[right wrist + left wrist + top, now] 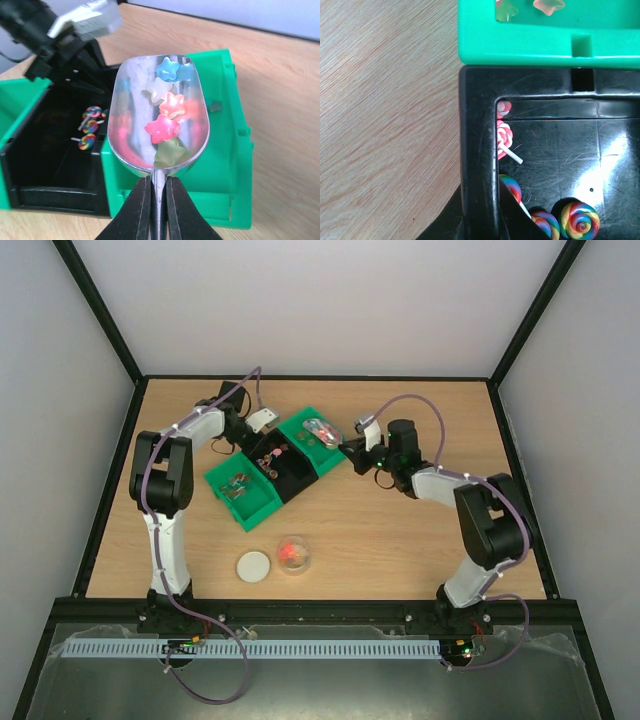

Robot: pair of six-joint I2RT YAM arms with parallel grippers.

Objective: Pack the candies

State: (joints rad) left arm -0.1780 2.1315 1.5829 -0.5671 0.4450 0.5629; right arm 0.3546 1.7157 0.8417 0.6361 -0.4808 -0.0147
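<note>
The right claw (157, 186) is pressed together on the thin handle of a metal scoop (132, 105), which sticks out straight ahead of it. Five star-shaped candies (167, 107) lie in the bowl in a loose line: blue farthest from the claw, then white, orange, pink, and a green one nearest the fingertips. The loaded scoop hangs over a green bin (227, 150) that sits below and just ahead of the claw. To the claw's left is a black bin (50, 165) with a few swirl lollipops (90, 127) in it.

The left claw (482, 217) is nearly closed. One finger shows outside the black bin's wall and one inside, so it seems to be pinching that wall. More star candies show in the green bin (470, 30) under the scoop, just ahead of this claw.

A small clear jar (294, 554) with something red inside and a white lid (254, 566) stand on the table (420, 540), well back from both claws and nearer the arm bases.

The candies look glossy, light and hard, so they will probably slide on the smooth metal and bounce if spilled. They seem too small and slippery to pinch one by one, so the handle is the place to hold. The bowl should stay level in transit. A gentle forward tilt over the jar should pour them, and the narrow handle may twist in the grip.
</note>
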